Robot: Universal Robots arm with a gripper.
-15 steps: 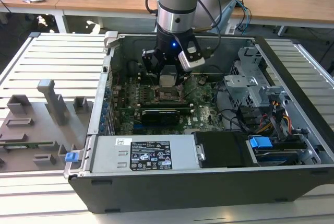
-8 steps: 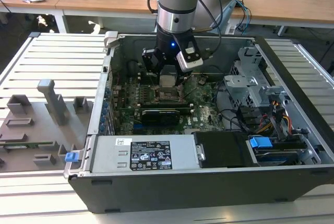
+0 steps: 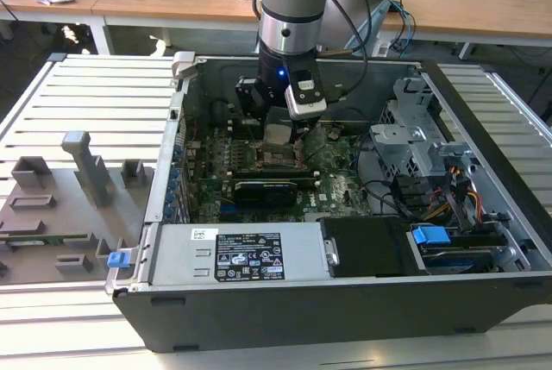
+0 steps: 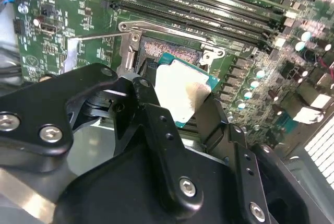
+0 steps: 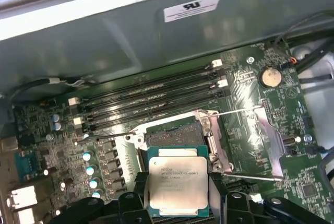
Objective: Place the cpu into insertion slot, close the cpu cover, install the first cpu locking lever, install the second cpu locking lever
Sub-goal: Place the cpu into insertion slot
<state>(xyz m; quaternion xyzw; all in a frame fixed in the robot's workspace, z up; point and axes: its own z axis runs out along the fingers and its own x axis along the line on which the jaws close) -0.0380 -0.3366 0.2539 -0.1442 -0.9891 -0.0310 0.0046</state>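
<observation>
- The open computer case (image 3: 259, 305) lies on the slatted tabletop (image 3: 86, 94). On the exterior view's clock face, the work is going on at about eleven o'clock from the case's middle, close under the far wall. I'd say there is little room there if the arm (image 3: 293, 8) swings.
- The motherboard (image 3: 336, 182) is packed tight. Long memory slots (image 5: 156, 96) run just beside the socket, so a sideways slip could knock the chip against them.
- The end effector (image 4: 182, 104) is closed to the chip's width. Its two black fingers (image 4: 156, 125) pinch the cpu by opposite edges and touch nothing else that I can see.
- The insertion slot (image 5: 172, 136) lies open under the end effector, with its dark centre exposed. To my eye the main risk is a chip that comes down skewed or off-square. It would then sit on the rim, or press on the contacts inside.
- The cpu (image 5: 176, 179) hangs over the slot's edge nearest the fingers and covers only part of the opening. I can't tell whether it touches the rim. If the pinch loosened now, I'd expect it to land crooked.
- A thin locking lever (image 5: 245, 178) stands out beside the slot. In the exterior view, that side is about three o'clock of the socket. A finger could catch on it.
</observation>
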